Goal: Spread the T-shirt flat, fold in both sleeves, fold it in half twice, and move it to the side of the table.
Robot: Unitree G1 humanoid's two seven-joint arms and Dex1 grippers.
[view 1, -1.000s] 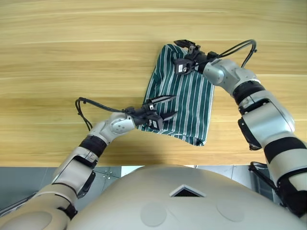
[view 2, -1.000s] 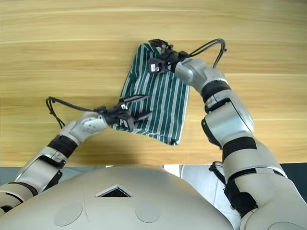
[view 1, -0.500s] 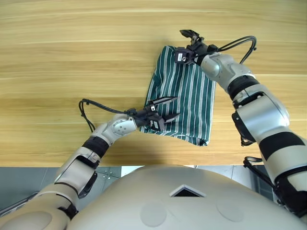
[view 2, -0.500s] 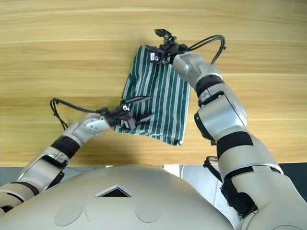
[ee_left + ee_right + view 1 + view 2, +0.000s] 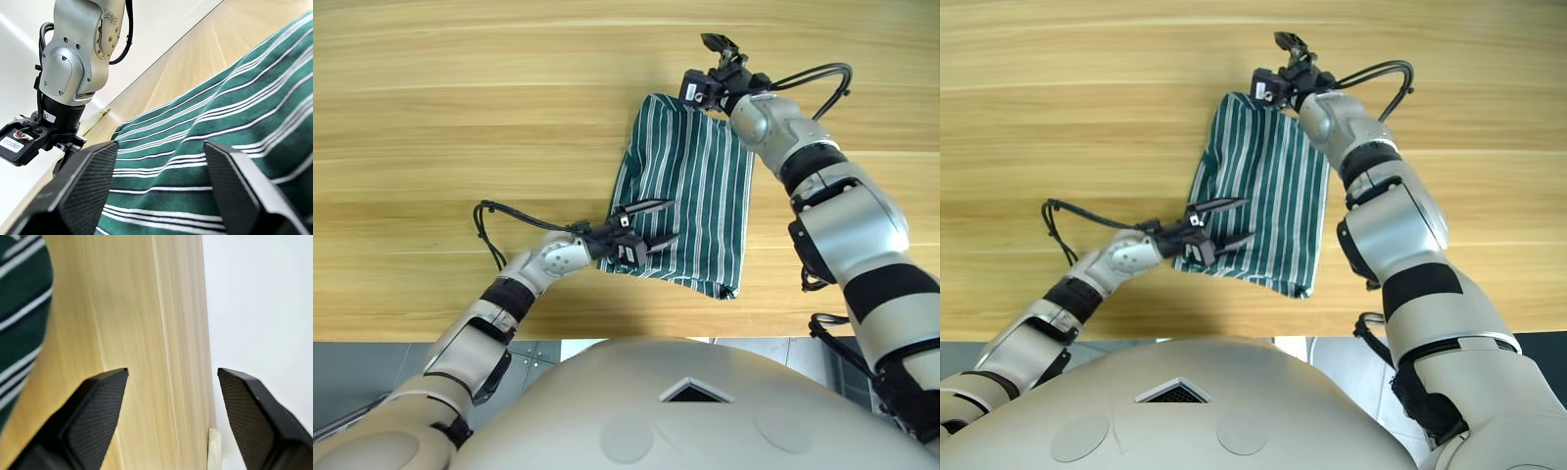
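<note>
Light wooden table [image 5: 460, 117], white wall [image 5: 264, 308] beyond.

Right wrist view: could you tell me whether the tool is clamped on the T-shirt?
No, the right tool is open over bare table, with the T-shirt lying beside it.

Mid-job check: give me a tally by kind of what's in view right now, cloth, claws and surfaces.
T-shirt, green with white stripes: 1
Claws, both open: 2, the left claw and the right claw
Wooden table: 1
Total: 4
</note>
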